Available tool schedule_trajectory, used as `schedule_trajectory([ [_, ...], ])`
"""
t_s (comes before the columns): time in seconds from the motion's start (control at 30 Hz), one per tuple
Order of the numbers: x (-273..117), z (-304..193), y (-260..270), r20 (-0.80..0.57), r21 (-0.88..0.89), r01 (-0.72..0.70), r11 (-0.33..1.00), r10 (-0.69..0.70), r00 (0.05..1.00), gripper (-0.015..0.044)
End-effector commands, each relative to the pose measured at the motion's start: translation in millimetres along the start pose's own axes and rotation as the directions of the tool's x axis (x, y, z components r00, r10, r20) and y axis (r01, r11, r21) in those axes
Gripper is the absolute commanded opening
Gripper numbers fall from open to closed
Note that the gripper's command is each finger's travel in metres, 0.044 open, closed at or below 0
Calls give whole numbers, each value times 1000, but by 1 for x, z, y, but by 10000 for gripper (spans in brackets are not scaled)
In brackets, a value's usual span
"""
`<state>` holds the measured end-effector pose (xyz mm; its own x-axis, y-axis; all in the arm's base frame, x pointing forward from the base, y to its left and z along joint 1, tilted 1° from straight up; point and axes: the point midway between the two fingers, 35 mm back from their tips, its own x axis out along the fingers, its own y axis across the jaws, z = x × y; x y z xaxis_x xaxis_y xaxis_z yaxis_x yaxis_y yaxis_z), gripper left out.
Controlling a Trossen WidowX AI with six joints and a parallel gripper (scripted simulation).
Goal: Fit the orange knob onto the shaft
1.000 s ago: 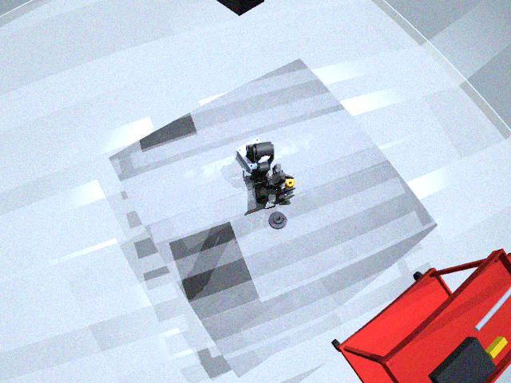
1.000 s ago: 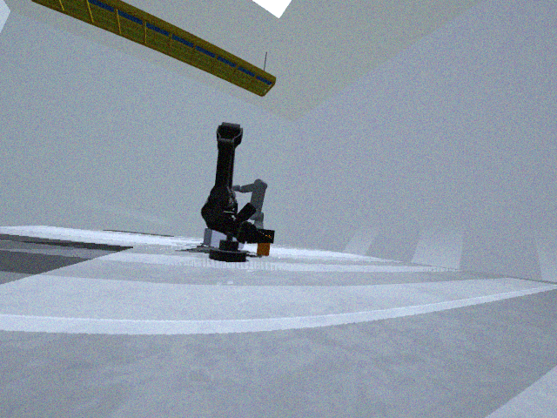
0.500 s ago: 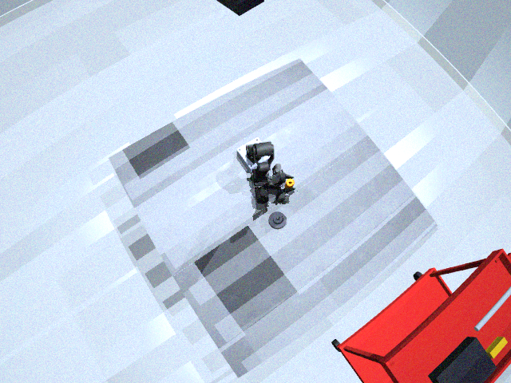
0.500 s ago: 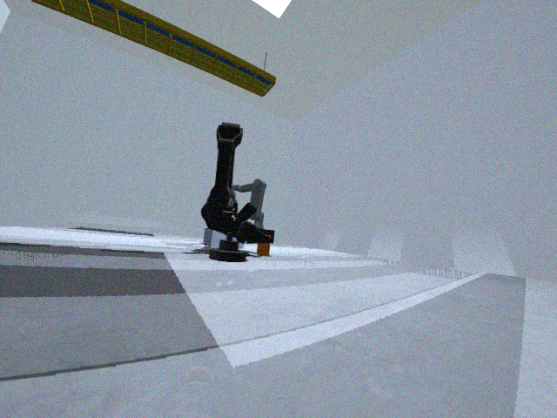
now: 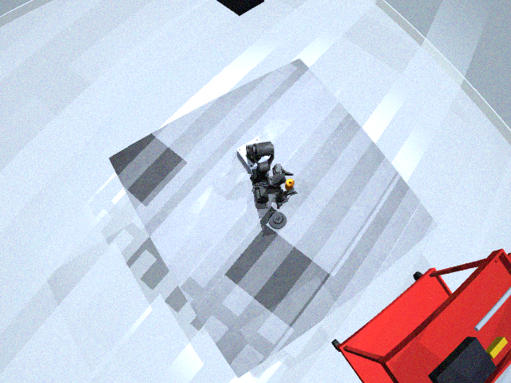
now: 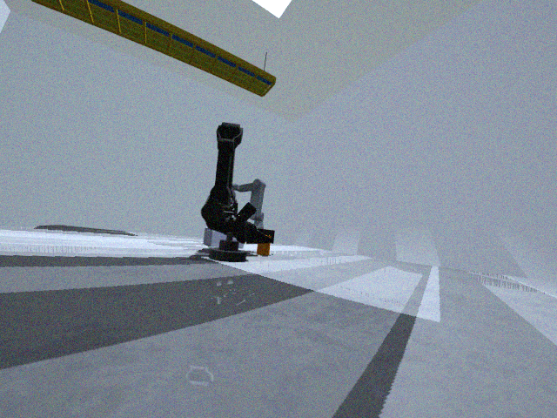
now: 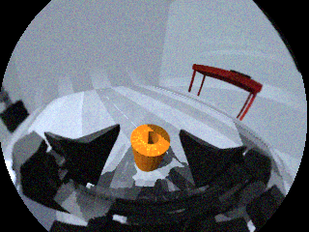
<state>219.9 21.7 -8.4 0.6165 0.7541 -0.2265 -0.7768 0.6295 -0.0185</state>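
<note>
The orange knob (image 5: pixel 289 187) (image 6: pixel 263 249) (image 7: pixel 148 161) stands upright on the floor surface, its hole facing up; a flat side of the hole shows in the wrist view. My gripper (image 5: pixel 294 183) (image 7: pixel 150 130) is open wide, low down, with one finger on each side of the knob and a gap at both sides. The dark round pedestal (image 5: pixel 281 225) (image 6: pixel 228 257) stands a short way from the gripper, below it in the top view. Its shaft (image 5: pixel 277 219) is bare. The shaft's flat side cannot be made out. The pedestal does not show in the wrist view.
The arm's light base (image 5: pixel 243 158) is up and left of the gripper in the top view. A red cart (image 5: pixel 396 313) (image 7: pixel 224 74) stands far off. A yellow beam (image 6: pixel 179 47) hangs high overhead. Dark shadow patches cross the floor.
</note>
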Motion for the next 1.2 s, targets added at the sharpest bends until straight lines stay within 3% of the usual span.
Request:
schedule_trajectory([
  [0.0,-2,8,-3,2,1,0,1000,0,1000,440],
  [0.37,-17,74,-2,0,-3,1,1000,-1,1000,440],
  [0.57,-18,78,-1,0,-3,1,1000,-1,1000,440],
  [0.63,-14,76,-3,-53,22,-17,1000,19,998,440],
  [0.7,-5,70,-5,-201,86,-55,995,71,977,440],
  [0.8,5,65,-5,-439,165,-77,983,143,887,440],
  [0.93,7,69,-2,-715,190,-51,980,174,677,440],
  [1.1,-7,96,0,-939,62,-3,998,59,340,440],
  [1.17,-13,108,0,-967,0,1,1000,0,253,440],
])
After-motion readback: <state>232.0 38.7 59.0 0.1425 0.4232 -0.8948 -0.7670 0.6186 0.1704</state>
